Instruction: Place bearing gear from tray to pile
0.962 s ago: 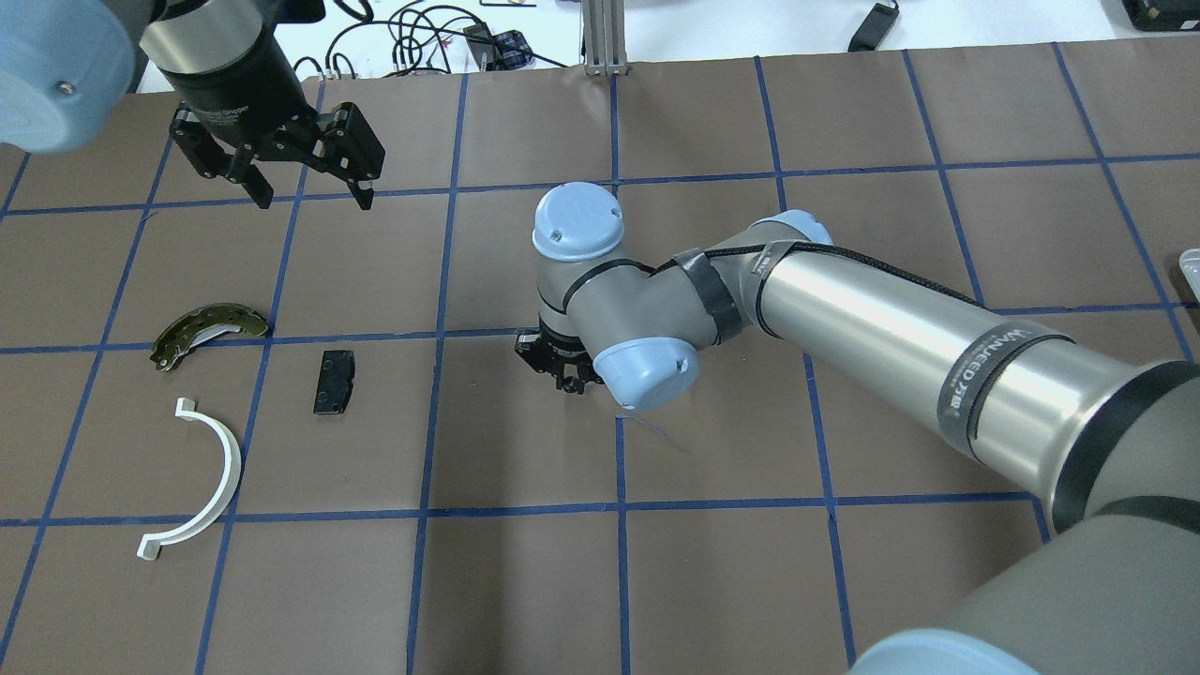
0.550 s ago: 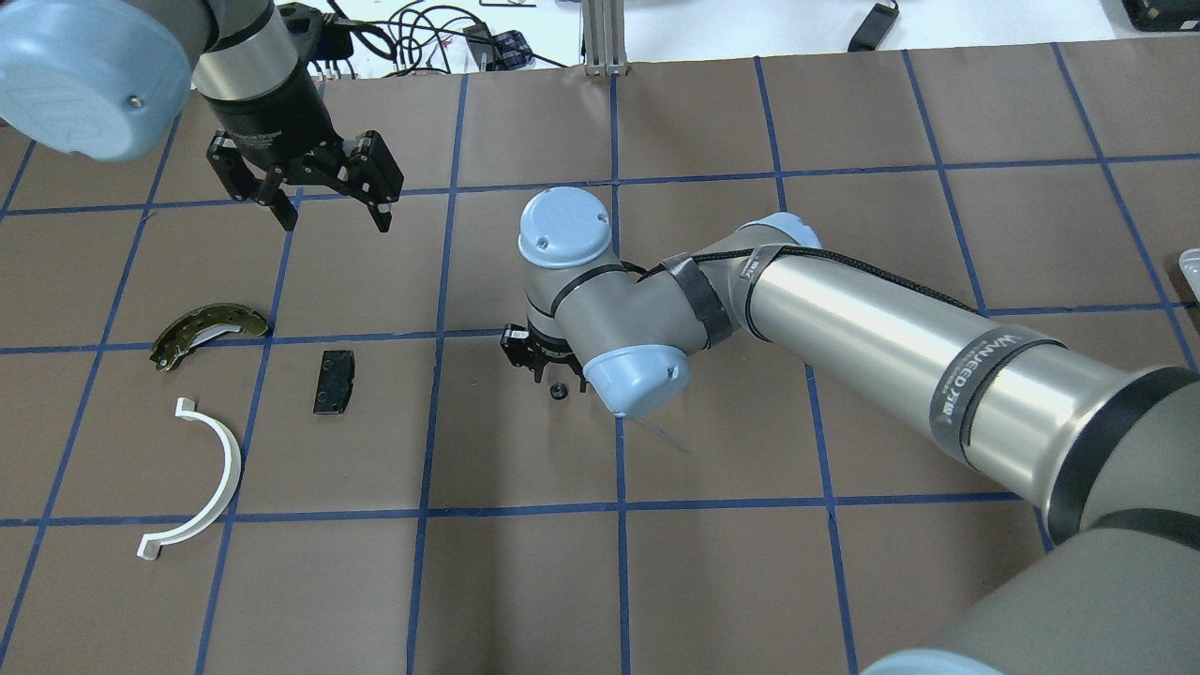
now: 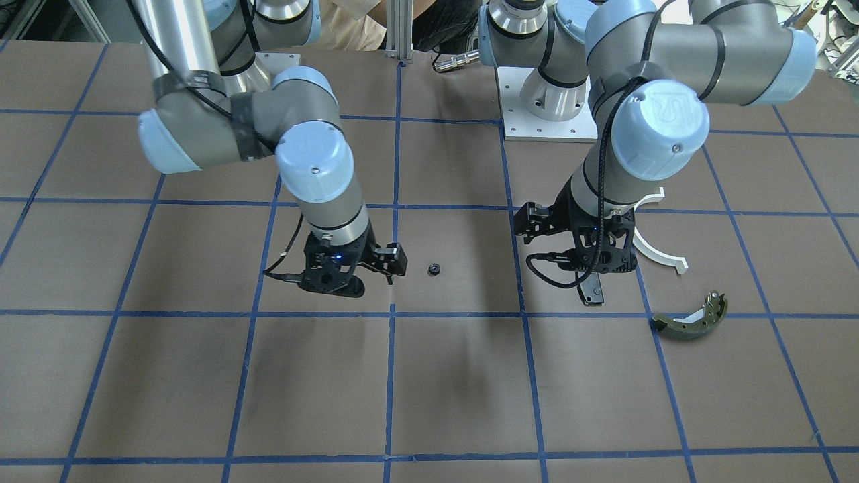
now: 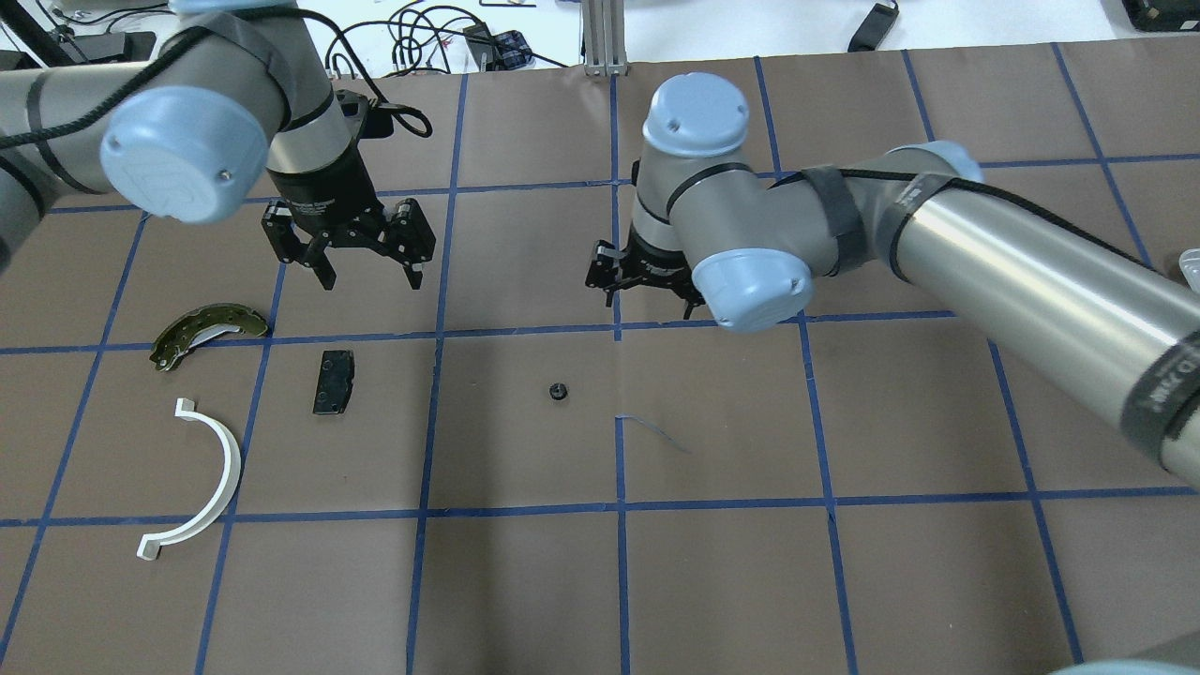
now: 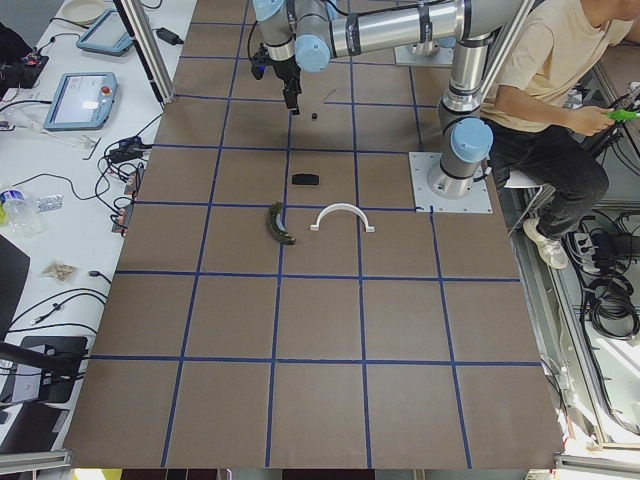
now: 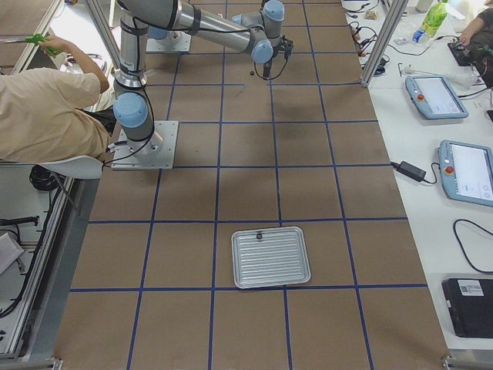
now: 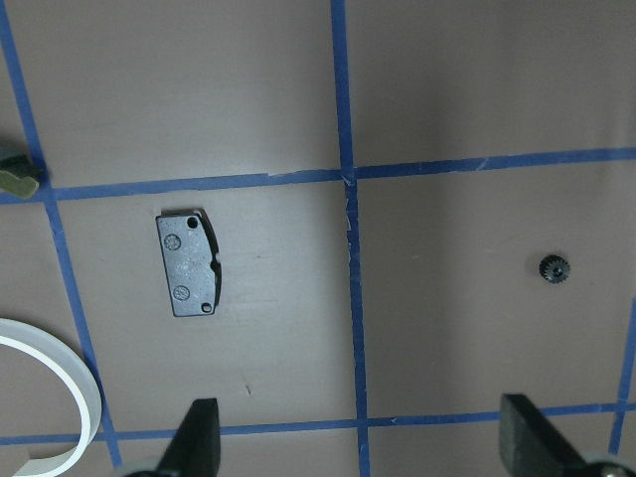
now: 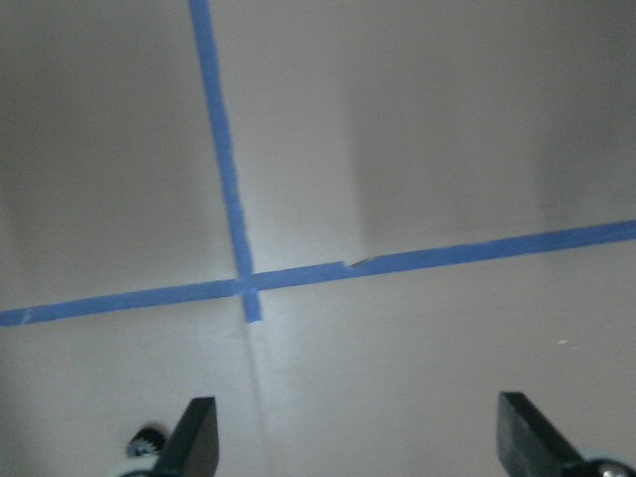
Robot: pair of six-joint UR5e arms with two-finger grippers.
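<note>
The bearing gear (image 4: 559, 391) is a tiny black toothed ring lying on the brown table, apart from both grippers. It also shows in the left wrist view (image 7: 553, 266) and at the bottom left of the right wrist view (image 8: 149, 440). The pile lies to its left: an olive brake shoe (image 4: 208, 330), a black pad (image 4: 334, 381) and a white half-ring (image 4: 202, 478). My left gripper (image 4: 371, 279) is open and empty, hovering behind the pad. My right gripper (image 4: 649, 295) is open and empty, raised behind and to the right of the gear.
The metal tray (image 6: 271, 256) sits far off at the table's right end, and only its edge (image 4: 1191, 267) shows in the overhead view. Blue tape lines grid the table. An operator (image 5: 545, 80) sits behind the robot's base.
My right gripper has let go of the gear, left it on the table and pulled back and to the right. My left gripper has come down and to the right, nearer the pad.
</note>
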